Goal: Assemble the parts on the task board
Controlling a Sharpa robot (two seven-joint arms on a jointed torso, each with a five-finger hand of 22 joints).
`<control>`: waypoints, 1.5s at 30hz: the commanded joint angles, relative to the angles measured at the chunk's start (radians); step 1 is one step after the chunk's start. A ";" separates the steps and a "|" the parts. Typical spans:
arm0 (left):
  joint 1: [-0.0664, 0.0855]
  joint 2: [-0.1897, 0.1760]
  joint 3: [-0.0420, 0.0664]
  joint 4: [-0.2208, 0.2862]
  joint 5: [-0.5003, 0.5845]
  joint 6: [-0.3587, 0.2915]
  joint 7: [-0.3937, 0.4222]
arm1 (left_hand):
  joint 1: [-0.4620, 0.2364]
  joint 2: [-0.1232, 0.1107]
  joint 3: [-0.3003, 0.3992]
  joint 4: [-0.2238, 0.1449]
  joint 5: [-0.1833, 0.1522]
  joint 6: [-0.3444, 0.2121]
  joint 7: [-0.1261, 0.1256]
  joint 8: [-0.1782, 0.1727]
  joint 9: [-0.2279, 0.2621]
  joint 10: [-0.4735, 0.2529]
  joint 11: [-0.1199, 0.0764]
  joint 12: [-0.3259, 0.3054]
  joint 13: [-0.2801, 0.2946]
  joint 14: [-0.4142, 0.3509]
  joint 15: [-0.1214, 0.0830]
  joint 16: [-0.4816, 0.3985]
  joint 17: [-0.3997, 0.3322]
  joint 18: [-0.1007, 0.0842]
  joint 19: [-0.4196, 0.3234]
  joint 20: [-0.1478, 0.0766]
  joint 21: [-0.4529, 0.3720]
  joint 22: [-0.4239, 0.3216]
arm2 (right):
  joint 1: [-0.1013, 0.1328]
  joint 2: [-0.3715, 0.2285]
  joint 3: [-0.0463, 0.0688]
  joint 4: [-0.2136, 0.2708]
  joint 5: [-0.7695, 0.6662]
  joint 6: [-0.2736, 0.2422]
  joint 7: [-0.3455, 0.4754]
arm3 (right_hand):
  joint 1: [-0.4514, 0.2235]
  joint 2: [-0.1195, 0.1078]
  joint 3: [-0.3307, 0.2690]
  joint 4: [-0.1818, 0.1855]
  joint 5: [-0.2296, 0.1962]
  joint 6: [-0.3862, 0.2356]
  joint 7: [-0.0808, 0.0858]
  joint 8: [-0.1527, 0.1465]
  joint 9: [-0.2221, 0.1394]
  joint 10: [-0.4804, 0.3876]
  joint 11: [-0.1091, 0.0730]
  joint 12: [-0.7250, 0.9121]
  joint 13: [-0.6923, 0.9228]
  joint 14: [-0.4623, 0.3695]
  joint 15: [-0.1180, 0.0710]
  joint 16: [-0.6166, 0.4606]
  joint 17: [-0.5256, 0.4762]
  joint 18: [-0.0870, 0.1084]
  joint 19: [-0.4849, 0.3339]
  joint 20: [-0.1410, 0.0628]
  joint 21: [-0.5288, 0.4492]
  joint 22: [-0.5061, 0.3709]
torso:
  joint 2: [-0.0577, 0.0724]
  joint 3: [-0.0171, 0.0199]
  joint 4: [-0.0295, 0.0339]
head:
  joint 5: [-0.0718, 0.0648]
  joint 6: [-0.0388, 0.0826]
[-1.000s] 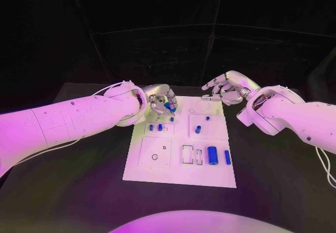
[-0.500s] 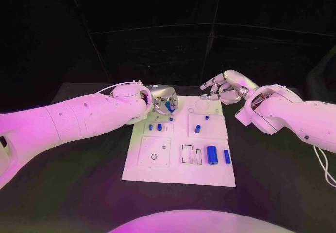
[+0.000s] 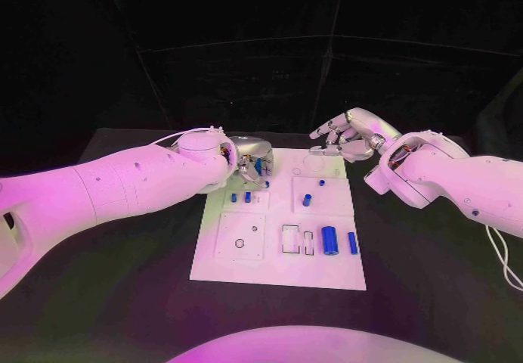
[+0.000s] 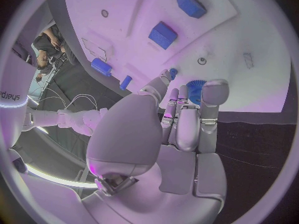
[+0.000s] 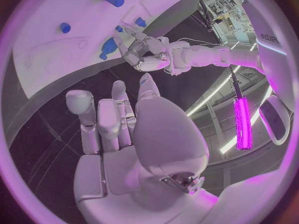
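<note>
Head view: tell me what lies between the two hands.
In the head view, only bare white task board lies between the left hand and the right hand, at the board's far edge; no blue part sits there.

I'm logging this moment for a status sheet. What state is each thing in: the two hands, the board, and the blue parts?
left hand: over the board's far left corner, fingers part open beside a blue part
right hand: empty, fingers spread, above the board's far right corner
task board: flat on the table
large blue cylinder: lying on the board, near right
two small blue pegs: side by side on the board, left
</note>
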 commanded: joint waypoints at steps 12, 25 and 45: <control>-0.011 0.010 0.000 -0.010 -0.015 0.018 0.003 | -0.004 0.011 0.015 -0.007 -0.001 0.021 0.000 -0.014 0.000 0.024 -0.002 -0.018 -0.007 0.011 -0.001 0.005 -0.007 -0.010 0.009 -0.002 0.016 0.016 | 0.002 0.005 0.000 -0.001 0.003 0.005 0.010 | 0.001 0.007 -0.006 -0.002 0.002 -0.008 0.001 0.006 0.001 -0.008 -0.001 -0.004 -0.001 -0.007 0.001 -0.005 0.000 0.017 -0.007 -0.001 -0.006 -0.001 | 0.002 -0.0004 0.0025 | -0.005 -0.002; -0.018 0.021 -0.001 -0.030 -0.015 0.040 0.002 | 0.002 0.033 0.064 -0.012 -0.004 0.058 -0.008 -0.027 0.001 0.071 -0.010 -0.048 -0.008 0.013 -0.008 0.008 -0.014 -0.014 0.015 -0.007 0.042 0.045 | 0.002 0.006 0.000 -0.002 0.003 0.006 0.010 | 0.002 0.009 -0.006 -0.003 0.002 -0.008 0.001 0.006 0.001 -0.008 -0.001 -0.004 -0.002 -0.006 0.001 -0.005 0.001 0.017 -0.007 -0.001 -0.006 -0.001 | 0.002 -0.0003 0.0028 | -0.007 -0.002; -0.026 0.037 -0.001 -0.055 -0.015 0.055 0.008 | -0.008 0.029 0.153 -0.032 -0.008 0.096 -0.011 -0.052 0.000 0.132 -0.018 -0.102 -0.008 0.013 -0.015 0.011 -0.027 -0.019 0.019 -0.014 0.065 0.076 | 0.002 0.009 0.000 -0.002 0.003 0.008 0.010 | 0.002 0.009 -0.006 -0.003 0.002 -0.008 0.001 0.006 0.001 -0.008 -0.001 -0.004 -0.002 -0.006 0.001 -0.005 0.001 0.017 -0.007 -0.001 -0.006 -0.001 | 0.002 -0.0008 0.0040 | -0.011 -0.004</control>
